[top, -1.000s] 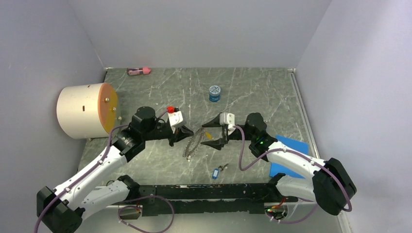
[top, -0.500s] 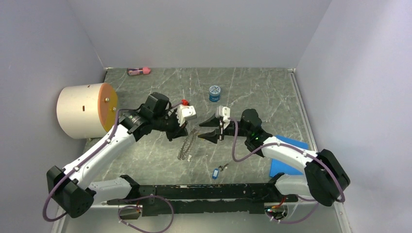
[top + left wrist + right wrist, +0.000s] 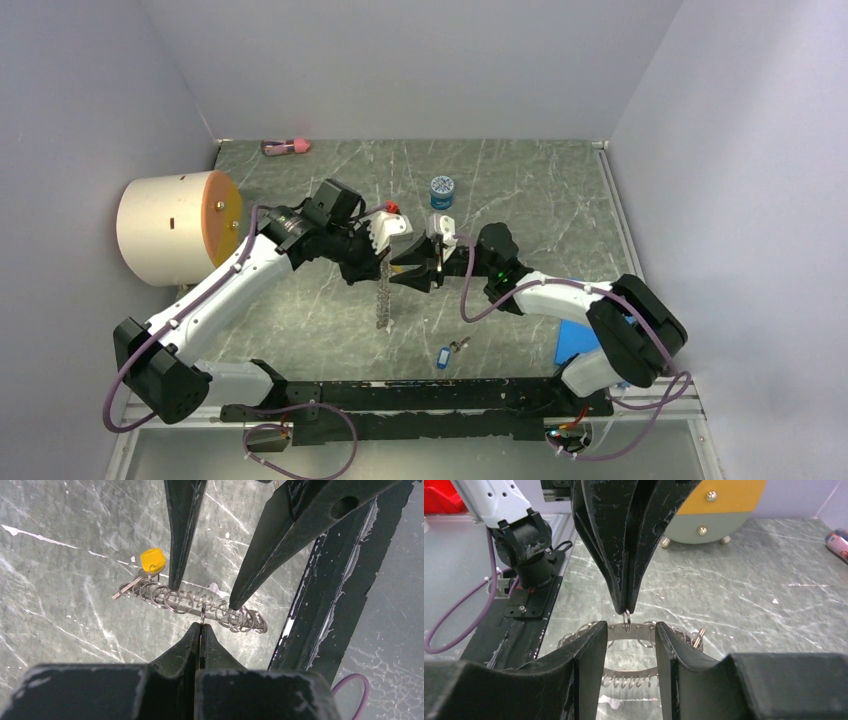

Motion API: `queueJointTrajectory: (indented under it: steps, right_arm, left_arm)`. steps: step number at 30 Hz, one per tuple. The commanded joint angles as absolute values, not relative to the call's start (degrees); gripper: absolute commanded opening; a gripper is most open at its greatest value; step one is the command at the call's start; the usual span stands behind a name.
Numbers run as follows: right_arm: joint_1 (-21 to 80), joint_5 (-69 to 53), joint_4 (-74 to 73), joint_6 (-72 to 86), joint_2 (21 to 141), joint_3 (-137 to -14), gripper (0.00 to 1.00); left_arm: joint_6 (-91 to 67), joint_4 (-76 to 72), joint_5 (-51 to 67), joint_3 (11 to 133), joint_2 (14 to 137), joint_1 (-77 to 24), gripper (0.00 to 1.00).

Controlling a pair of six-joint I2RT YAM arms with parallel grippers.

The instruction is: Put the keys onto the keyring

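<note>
The keyring point(image 3: 382, 292), a band strung with small wire rings, hangs lifted off the table. My left gripper point(image 3: 386, 256) is shut on one small ring at its top point(image 3: 201, 615). A yellow-headed key point(image 3: 152, 559) hangs on the keyring's far end; its metal shank point(image 3: 698, 636) shows in the right wrist view. My right gripper point(image 3: 629, 639) stands open, its fingers point(image 3: 590, 650) either side of the keyring band point(image 3: 641, 630), right under the left fingertips point(image 3: 626, 600). The blue-tagged key point(image 3: 443, 357) lies loose on the table near the front rail.
A white drum with an orange face point(image 3: 175, 228) stands at the left. A round blue jar point(image 3: 442, 192) sits behind the grippers, a pink-red item point(image 3: 285, 147) at the back edge, a blue pad point(image 3: 592, 302) at the right. A black rail point(image 3: 420, 395) runs along the front.
My left gripper has lowered the hanging keyring a little. The right gripper has moved left to it, and its jaws have narrowed.
</note>
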State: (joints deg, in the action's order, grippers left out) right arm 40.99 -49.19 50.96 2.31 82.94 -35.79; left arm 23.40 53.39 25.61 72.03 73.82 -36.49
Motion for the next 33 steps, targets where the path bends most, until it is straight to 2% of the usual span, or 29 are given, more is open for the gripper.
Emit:
queueJointTrajectory:
  steps: [1,5,8,13,16,18,22,25,27,28,31,33]
  right_arm:
    - [41.7,-51.5,59.3,5.4,85.3,-38.8,0.42]
    - [42.0,-52.2,62.0,6.9,87.4,-39.0,0.37]
    - [42.1,-52.6,63.6,7.8,88.6,-39.2,0.30]
    - [42.1,-53.6,63.8,7.9,89.5,-39.5,0.27]
    - [42.1,-54.1,63.8,7.8,89.7,-39.8,0.15]
    - [42.0,-55.0,63.3,7.5,89.9,-40.1,0.00]
    - [42.0,-55.7,64.0,7.8,90.0,-39.8,0.00]
    - [42.0,-55.3,66.0,8.7,89.2,-38.9,0.00]
    - [41.9,-54.3,68.1,9.7,88.7,-38.0,0.00]
    - [41.9,-54.0,69.3,10.4,88.4,-37.7,0.00]
    - [41.8,-52.4,72.7,12.7,87.5,-36.6,0.00]
    - [41.7,-51.0,75.5,14.5,87.1,-35.7,0.00]
  left_arm:
    - [25.5,54.0,26.5,75.0,73.5,-37.0,0.02]
    - [25.7,53.7,26.7,74.9,73.3,-37.1,0.02]
    - [25.6,52.7,27.7,74.6,73.0,-37.1,0.03]
    - [25.5,51.8,28.5,74.4,72.6,-37.1,0.02]
    - [25.6,51.5,28.9,74.5,72.5,-37.1,0.03]
    - [25.6,51.1,28.8,74.5,72.3,-37.0,0.03]
    - [24.5,49.5,28.4,73.8,71.2,-37.1,0.03]
    - [20.5,46.1,27.2,72.4,69.3,-37.1,0.15]
    - [17.6,42.9,25.8,71.0,67.4,-37.0,0.32]
    - [15.6,40.8,25.1,69.7,66.2,-36.9,0.37]
    - [10.7,35.2,24.9,66.9,62.0,-35.7,0.49]
    - [6.9,31.4,27.6,64.9,59.8,-33.4,0.54]
